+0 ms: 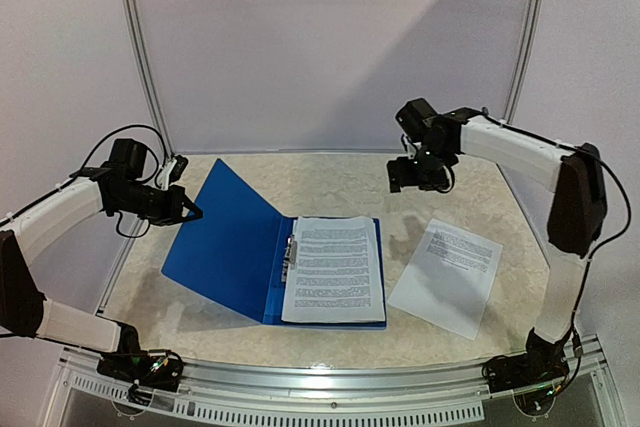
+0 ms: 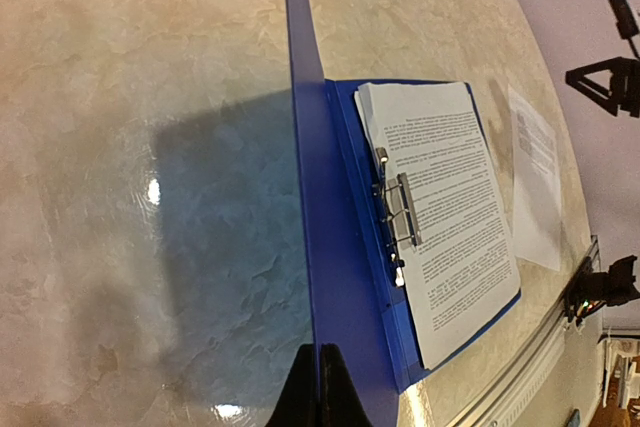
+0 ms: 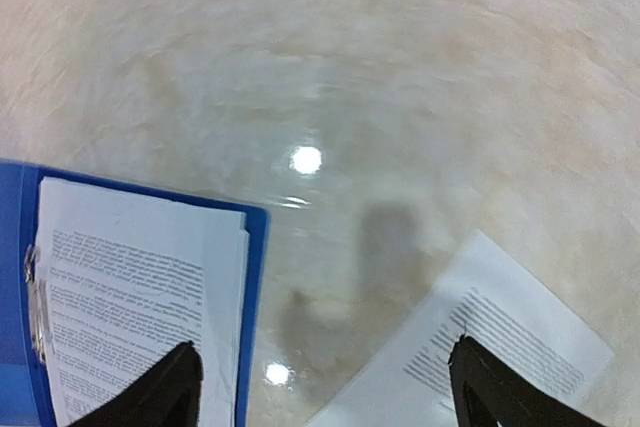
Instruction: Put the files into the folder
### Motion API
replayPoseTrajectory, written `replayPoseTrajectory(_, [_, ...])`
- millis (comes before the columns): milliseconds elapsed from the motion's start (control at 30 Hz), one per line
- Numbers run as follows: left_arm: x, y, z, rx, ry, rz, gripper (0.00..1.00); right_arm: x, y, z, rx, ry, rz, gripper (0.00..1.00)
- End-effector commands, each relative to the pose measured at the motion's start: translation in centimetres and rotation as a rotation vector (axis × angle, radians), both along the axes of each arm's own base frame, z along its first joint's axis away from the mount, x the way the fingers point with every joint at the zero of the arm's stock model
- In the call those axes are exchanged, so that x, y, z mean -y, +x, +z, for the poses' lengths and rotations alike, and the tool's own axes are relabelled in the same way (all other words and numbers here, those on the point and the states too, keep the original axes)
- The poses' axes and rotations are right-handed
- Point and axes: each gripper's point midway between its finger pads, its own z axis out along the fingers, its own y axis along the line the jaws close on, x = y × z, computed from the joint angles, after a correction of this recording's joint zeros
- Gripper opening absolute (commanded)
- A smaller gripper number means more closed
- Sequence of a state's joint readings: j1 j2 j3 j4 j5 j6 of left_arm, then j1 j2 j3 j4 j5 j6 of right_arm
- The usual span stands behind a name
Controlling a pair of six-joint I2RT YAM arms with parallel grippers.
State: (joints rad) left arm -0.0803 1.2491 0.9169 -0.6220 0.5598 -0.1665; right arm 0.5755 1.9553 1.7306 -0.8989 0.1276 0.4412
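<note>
Folder (image 1: 225,247) open, stack of files (image 1: 335,269) in its right half – one loose sheet (image 1: 447,275) on the table (image 1: 330,182) beside it.
Left gripper (image 1: 188,212) pinches the raised cover's edge; right gripper (image 1: 415,175) hovers with fingers wide, empty.

White-and-black left arm (image 1: 60,219) reaches from nine o'clock, left gripper (image 1: 188,211) jaws pinching the cover of the open royal-blue folder (image 1: 225,242). Right arm (image 1: 510,142) arcs from two o'clock, right gripper (image 1: 413,179) jaws spread wide.

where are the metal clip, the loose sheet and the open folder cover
metal clip (image 2: 408,212): left wrist view, middle of its bar
loose sheet (image 1: 447,275): top view, page centre
open cover (image 1: 228,242): top view, middle of the blue flap
</note>
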Motion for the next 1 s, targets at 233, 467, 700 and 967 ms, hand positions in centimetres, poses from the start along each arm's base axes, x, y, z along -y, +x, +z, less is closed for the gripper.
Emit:
replayPoseTrajectory(233, [-0.1,-0.3,0.4,0.019,-0.006,0.001,0.00,18.7,-9.9,-4.8,-0.124,-0.485,-0.393,0.99])
replayPoseTrajectory(467, [0.0,-0.4,0.7,0.025,-0.011,-0.004,0.00,19.2,-13.0,-9.6,-0.197,-0.233,-0.509,0.99])
replayPoseTrajectory(700, [0.0,-0.4,1.0,0.031,-0.017,-0.006,0.00,18.5,-13.6,-13.9,-0.266,-0.034,-0.572,0.95])
replayPoseTrajectory(967, [0.1,-0.4,0.9,0.028,-0.019,-0.007,0.00,16.7,-13.1,-15.1,-0.311,0.073,-0.544,0.50])
